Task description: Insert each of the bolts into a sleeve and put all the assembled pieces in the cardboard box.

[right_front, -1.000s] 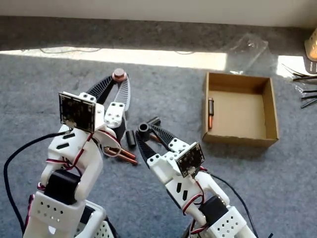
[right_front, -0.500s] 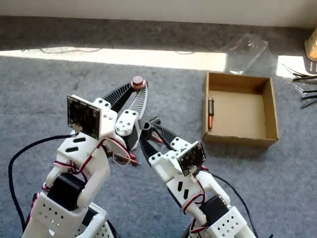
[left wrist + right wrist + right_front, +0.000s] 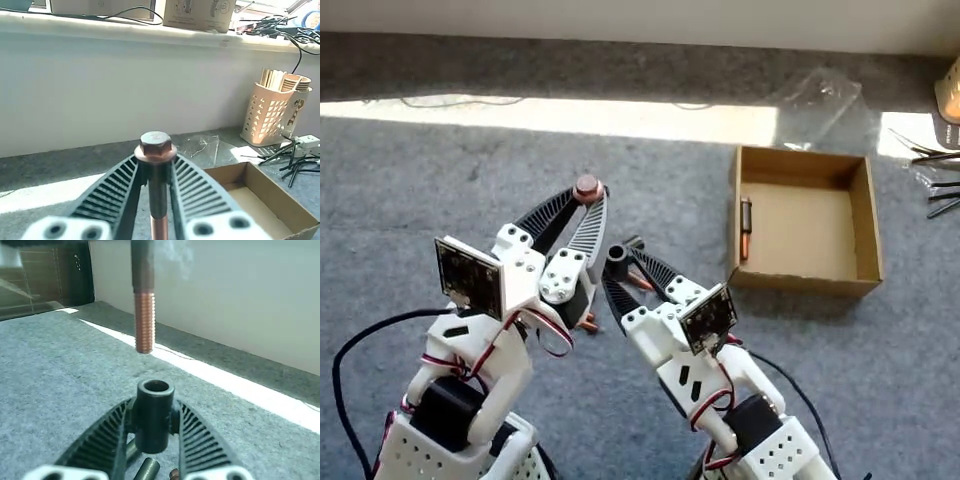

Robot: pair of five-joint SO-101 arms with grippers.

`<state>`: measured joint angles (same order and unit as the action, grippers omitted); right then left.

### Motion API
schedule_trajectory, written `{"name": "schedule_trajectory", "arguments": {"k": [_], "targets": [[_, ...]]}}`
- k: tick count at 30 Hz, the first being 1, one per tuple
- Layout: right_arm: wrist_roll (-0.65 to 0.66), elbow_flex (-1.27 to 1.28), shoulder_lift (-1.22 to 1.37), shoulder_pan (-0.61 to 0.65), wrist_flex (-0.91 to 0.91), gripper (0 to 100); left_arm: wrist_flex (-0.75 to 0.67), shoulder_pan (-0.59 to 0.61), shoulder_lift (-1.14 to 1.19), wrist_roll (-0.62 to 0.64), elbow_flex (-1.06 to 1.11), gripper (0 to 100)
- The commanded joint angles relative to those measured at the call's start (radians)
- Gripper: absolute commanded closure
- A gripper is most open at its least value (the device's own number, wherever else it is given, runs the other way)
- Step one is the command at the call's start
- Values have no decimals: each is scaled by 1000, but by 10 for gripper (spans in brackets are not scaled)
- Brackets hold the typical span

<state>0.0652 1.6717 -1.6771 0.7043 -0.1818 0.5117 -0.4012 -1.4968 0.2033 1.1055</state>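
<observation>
The left claw point(image 3: 586, 192) is gripping a bolt point(image 3: 156, 146) just beneath its hexagonal head. It is holding the bolt upright, with the head sitting above the fingertips and the copper-coloured shank hanging down between the fingers. The right claw point(image 3: 618, 268) is clamping a black sleeve point(image 3: 154, 415) between its fingertips, also upright, with the open bore facing up.

In the right wrist view, the bolt's threaded end is hanging above the sleeve's mouth, apart from it and a little off the line of the bore. From the high view, the bolt head is lying just beyond the sleeve and slightly to its left, so the two claws are standing close together.

The cardboard box point(image 3: 800, 284) is sitting on the grey bench point(image 3: 440, 190), well apart to the right of both claws. One assembled piece point(image 3: 745, 228) is lying inside it along the left wall. A loose sleeve point(image 3: 148, 471) is lying on the bench beneath the right claw, and a loose bolt point(image 3: 588, 322) is peeking out beside the left arm's wrist.
</observation>
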Motion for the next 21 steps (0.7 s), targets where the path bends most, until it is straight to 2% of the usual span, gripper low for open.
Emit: {"name": "schedule_trajectory", "arguments": {"k": [1,21], "targets": [[-8,133,-10,-10,4,994,-17,-74,-18,6,-10,994],[-8,133,-12,-10,4,994,-38,-85,-18,3,33,994]]}}
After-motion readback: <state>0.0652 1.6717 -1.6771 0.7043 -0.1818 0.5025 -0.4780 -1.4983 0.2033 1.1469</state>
